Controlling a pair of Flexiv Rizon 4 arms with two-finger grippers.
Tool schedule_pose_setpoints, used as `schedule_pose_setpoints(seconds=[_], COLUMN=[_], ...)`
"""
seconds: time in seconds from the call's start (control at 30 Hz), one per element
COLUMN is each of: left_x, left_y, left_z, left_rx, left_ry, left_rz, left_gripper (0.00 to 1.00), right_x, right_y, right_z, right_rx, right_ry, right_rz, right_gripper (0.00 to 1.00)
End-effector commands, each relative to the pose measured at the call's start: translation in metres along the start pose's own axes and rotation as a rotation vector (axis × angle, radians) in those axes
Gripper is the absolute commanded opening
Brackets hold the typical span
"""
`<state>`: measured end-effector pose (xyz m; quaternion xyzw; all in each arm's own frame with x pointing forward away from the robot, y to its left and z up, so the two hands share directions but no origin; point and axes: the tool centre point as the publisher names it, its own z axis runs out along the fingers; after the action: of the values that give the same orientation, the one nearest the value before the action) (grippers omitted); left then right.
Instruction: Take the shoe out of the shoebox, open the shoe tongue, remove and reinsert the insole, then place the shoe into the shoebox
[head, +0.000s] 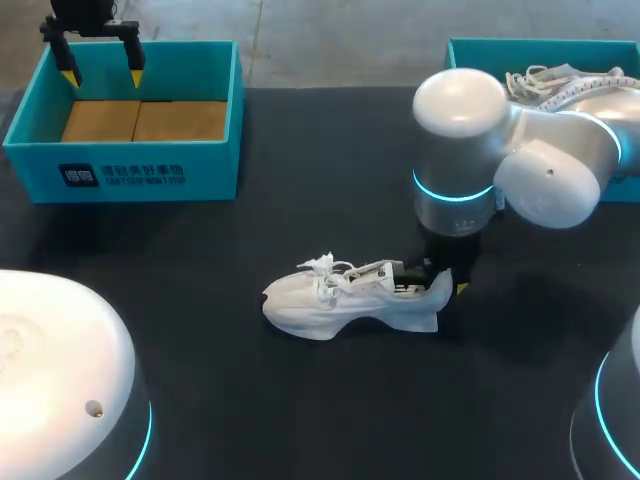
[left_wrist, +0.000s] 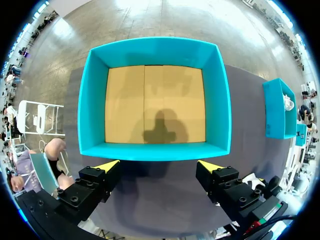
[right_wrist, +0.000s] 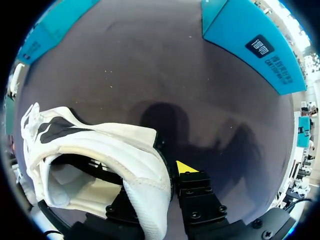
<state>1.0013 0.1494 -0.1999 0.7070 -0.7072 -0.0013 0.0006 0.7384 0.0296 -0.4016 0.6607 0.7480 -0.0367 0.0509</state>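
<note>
The white shoe (head: 345, 297) lies on the black table (head: 300, 400), toe toward my left side, laces (head: 325, 264) bunched on top. My right gripper (head: 443, 281) is shut on its heel. In the right wrist view the heel wall (right_wrist: 145, 185) stands between the fingers of that gripper (right_wrist: 145, 172), one yellow tip (right_wrist: 185, 166) outside it and the other inside the shoe (right_wrist: 95, 145). The teal shoebox (head: 130, 160) at the back left holds nothing but its cardboard floor (left_wrist: 155, 105). My left gripper (head: 101, 72) hangs open above its near part, and in its own view this gripper (left_wrist: 159, 166) has nothing between its fingers.
A second teal box (head: 480, 52) at the back right holds another white shoe with loose laces (head: 545, 80), partly hidden behind my right arm (head: 520, 150). Bare table lies between the two boxes and in front of the shoe.
</note>
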Motion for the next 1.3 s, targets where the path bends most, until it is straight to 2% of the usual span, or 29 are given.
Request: schedule_pose_setpoints(seconds=[0.03, 0.23, 0.27, 0.33, 0.37, 0.83, 1.1, 1.3], left_x=[0.0, 0.0, 0.0, 0.0, 0.0, 0.0, 0.0, 0.0], left_y=[0.0, 0.0, 0.0, 0.0, 0.0, 0.0, 0.0, 0.0], left_z=[0.0, 0.0, 0.0, 0.0, 0.0, 0.0, 0.0, 0.0], left_rx=[0.001, 0.001, 0.001, 0.001, 0.001, 0.001, 0.001, 0.001], left_ry=[0.0, 0.0, 0.0, 0.0, 0.0, 0.0, 0.0, 0.0], left_rz=[0.0, 0.0, 0.0, 0.0, 0.0, 0.0, 0.0, 0.0], left_gripper=[1.0, 1.0, 1.0, 1.0, 1.0, 1.0, 1.0, 1.0], right_x=[0.004, 0.006, 0.007, 0.008, 0.008, 0.014, 0.009, 0.004], right_y=[0.0, -0.001, -0.002, -0.003, -0.004, -0.006, -0.003, 0.0], right_z=[0.003, 0.004, 0.004, 0.002, -0.001, -0.047, -0.077, -0.1], right_rx=[0.0, 0.008, 0.009, 0.009, 0.009, 0.019, 0.033, -0.011], right_ry=[-0.004, -0.002, -0.002, -0.001, -0.003, -0.029, 0.01, 0.038], right_rz=[-0.002, -0.001, 0.002, 0.007, 0.011, 0.059, 0.083, 0.054], right_gripper=[0.0, 0.0, 0.07, 0.59, 1.0, 1.0, 1.0, 1.0])
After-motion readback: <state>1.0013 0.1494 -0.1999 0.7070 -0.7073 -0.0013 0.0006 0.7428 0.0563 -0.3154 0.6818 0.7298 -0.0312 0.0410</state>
